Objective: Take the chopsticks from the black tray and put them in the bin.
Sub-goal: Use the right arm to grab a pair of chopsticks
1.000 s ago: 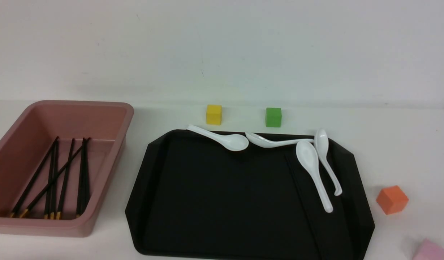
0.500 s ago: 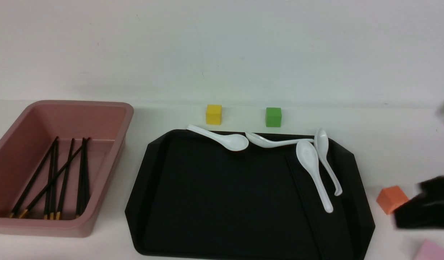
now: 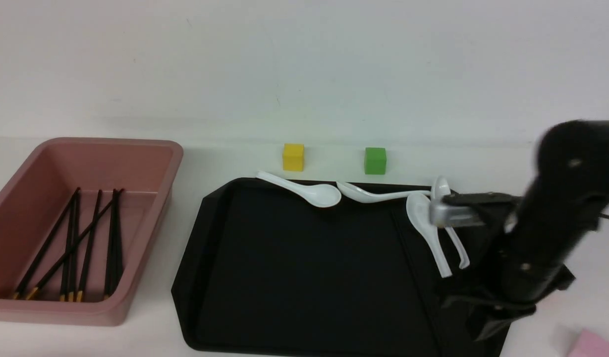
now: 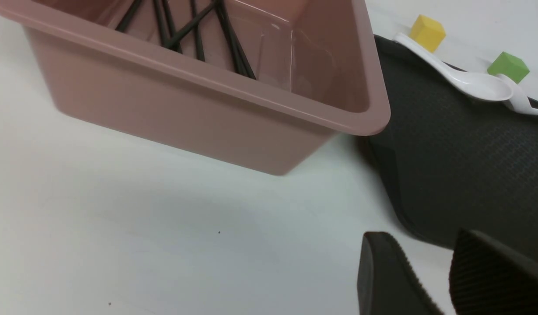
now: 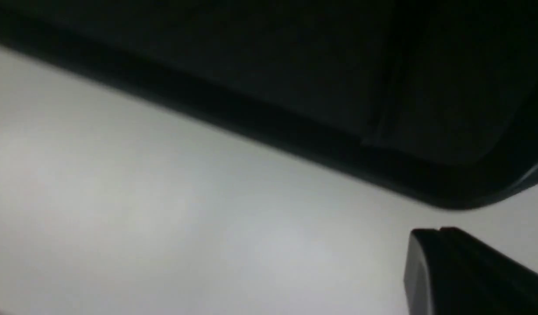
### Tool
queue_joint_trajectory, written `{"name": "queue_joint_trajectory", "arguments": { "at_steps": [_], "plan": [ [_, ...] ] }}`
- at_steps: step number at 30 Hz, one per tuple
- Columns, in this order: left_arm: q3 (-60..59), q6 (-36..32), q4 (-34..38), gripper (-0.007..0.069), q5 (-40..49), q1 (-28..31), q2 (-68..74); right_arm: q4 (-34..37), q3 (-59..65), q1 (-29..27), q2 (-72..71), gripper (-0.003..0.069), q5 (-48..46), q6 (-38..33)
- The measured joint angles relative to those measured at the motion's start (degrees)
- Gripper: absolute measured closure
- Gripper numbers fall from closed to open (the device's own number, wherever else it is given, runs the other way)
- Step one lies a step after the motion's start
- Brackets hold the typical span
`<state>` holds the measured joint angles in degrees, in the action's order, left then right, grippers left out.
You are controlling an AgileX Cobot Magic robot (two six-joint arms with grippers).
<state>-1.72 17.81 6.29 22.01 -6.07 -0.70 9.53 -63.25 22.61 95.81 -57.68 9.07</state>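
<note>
The black tray [image 3: 284, 277] lies in the middle of the table. One chopstick [image 3: 412, 265] shows faintly on its right part, black on black. Several chopsticks [image 3: 74, 243] lie in the pink bin [image 3: 150, 148] at the left. My right gripper [image 3: 482, 327] hangs low over the tray's near right corner. In the right wrist view this gripper [image 5: 439, 229] is shut, with nothing between its fingers, beside the tray's rim [image 5: 295, 140]. In the left wrist view my left gripper [image 4: 422, 236] is open and empty, over the table between the bin [image 4: 207, 83] and the tray [image 4: 470, 153].
Several white spoons [image 3: 309, 191] lie along the tray's far and right sides, two partly behind my right arm. A yellow cube [image 3: 293, 157] and a green cube [image 3: 375, 160] stand behind the tray. A pink cube [image 3: 589, 344] sits at the near right.
My right arm has swung in from the right edge to over the tray's right side and now covers the orange cube. Nothing else has moved.
</note>
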Motion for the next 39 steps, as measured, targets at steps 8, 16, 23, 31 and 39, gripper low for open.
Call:
{"name": "queue_joint_trajectory", "arguments": {
  "at_steps": [8, 16, 23, 31, 39],
  "plan": [
    [0.0, 0.0, 0.0, 0.0385, 0.0, 0.0, 0.0, -5.31, -3.74, 4.42, 6.33, 0.041, 9.05, 9.83],
    [0.0, 0.0, 0.0, 0.0385, 0.0, 0.0, 0.0, -8.57, -3.82, 4.53, 10.57, 0.0282, 12.6, 10.26],
    [0.0, 0.0, 0.0, 0.0385, 0.0, 0.0, 0.0, -8.98, -3.82, 4.53, 13.01, 0.0315, 13.77, 10.48],
    [0.0, 0.0, 0.0, 0.0385, 0.0, 0.0, 0.0, -8.93, -3.99, 4.53, 14.06, 0.0447, 13.91, 10.48],
    [0.0, 0.0, 0.0, 0.0385, 0.0, 0.0, 0.0, -8.99, -4.04, 4.53, 14.06, 0.0517, 12.84, 10.48]
  ]
}}
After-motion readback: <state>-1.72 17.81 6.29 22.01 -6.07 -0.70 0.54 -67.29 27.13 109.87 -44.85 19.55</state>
